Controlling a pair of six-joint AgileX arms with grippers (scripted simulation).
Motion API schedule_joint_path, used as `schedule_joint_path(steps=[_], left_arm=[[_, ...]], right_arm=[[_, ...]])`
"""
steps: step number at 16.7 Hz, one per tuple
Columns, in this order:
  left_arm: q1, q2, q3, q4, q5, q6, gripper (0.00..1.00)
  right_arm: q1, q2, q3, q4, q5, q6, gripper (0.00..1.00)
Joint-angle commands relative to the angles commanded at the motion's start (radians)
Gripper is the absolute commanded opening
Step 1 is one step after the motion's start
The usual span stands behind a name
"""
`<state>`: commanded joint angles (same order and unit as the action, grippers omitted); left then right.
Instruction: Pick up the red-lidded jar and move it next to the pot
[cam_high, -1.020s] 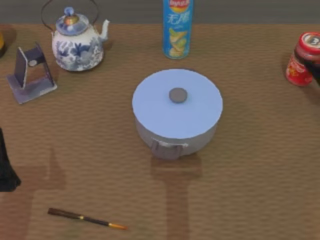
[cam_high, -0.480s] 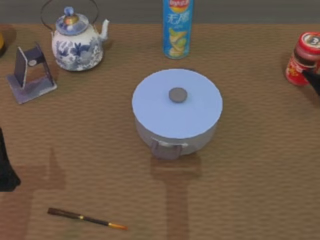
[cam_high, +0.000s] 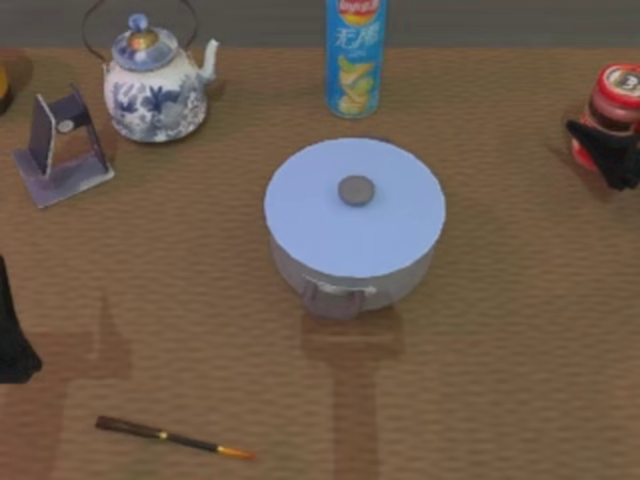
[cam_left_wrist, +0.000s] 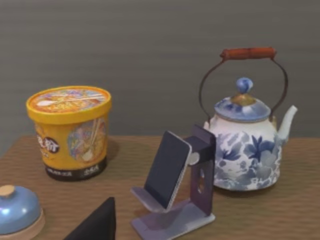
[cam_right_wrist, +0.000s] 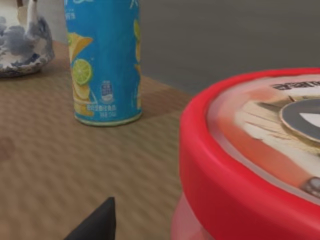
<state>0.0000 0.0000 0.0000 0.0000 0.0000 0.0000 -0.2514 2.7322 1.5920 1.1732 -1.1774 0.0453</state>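
Observation:
The red-lidded jar (cam_high: 618, 90) stands upright near the table's far right edge, well away from the pot (cam_high: 354, 208) with its pale blue lid at the table's centre. My right gripper (cam_high: 606, 152) is at the jar's near side, its dark fingers covering the jar's lower part. In the right wrist view the jar's red lid (cam_right_wrist: 250, 150) fills the right part of the frame, and one dark finger (cam_right_wrist: 99, 222) stands apart from it over the mat; the gripper is open. My left gripper (cam_high: 12, 345) is parked at the left edge, open.
A tall blue chip can (cam_high: 353, 55) stands behind the pot. A blue-and-white teapot (cam_high: 152, 85) and a phone stand (cam_high: 62, 145) are at the back left. A thin brush (cam_high: 172, 437) lies at the front left. A noodle cup (cam_left_wrist: 70, 131) sits beyond the stand.
My right gripper has come in from the right edge, moving left until its fingers cover the jar's lower part. The jar and the left arm have not moved.

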Motion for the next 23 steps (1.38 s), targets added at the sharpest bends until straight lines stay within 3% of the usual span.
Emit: schedule_joint_path(steps=[2, 15, 23], left_arm=[[0.000, 0.000, 0.000, 0.000, 0.000, 0.000, 1.00], [0.000, 0.000, 0.000, 0.000, 0.000, 0.000, 1.00], [0.000, 0.000, 0.000, 0.000, 0.000, 0.000, 1.00]], right_arm=[[0.000, 0.000, 0.000, 0.000, 0.000, 0.000, 1.00], [0.000, 0.000, 0.000, 0.000, 0.000, 0.000, 0.02], [0.000, 0.000, 0.000, 0.000, 0.000, 0.000, 0.00]])
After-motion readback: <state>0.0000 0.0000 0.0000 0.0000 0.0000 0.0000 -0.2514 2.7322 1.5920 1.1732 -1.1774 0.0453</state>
